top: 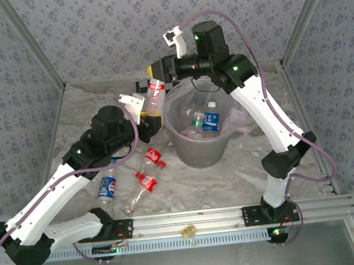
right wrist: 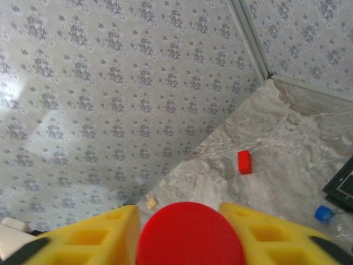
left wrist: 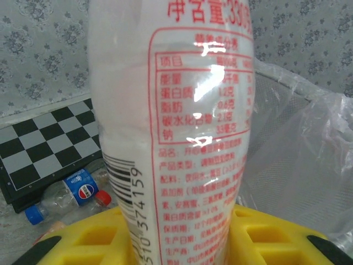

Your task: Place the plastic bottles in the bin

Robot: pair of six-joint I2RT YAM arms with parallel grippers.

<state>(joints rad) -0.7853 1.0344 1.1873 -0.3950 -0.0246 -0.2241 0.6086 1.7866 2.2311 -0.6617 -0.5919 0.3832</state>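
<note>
The white-labelled bottle point(left wrist: 176, 138) stands upright in the air just left of the bin point(top: 194, 153), not yet over its mouth. My left gripper point(left wrist: 176, 243) is clamped on its lower body, and my right gripper point(right wrist: 179, 229) closes from the side on its red cap point(right wrist: 190, 221). I judge this as mid-carry, with both arms sharing one bottle. Next, I think one gripper must let go so the other can swing the bottle over the bin's bagged rim point(left wrist: 298, 143) and drop it. A blue-labelled bottle point(top: 210, 118) lies inside the bin. Two Coca-Cola bottles point(top: 153, 157) and a Pepsi bottle point(top: 107, 188) wait on the table, left of the bin.
</note>
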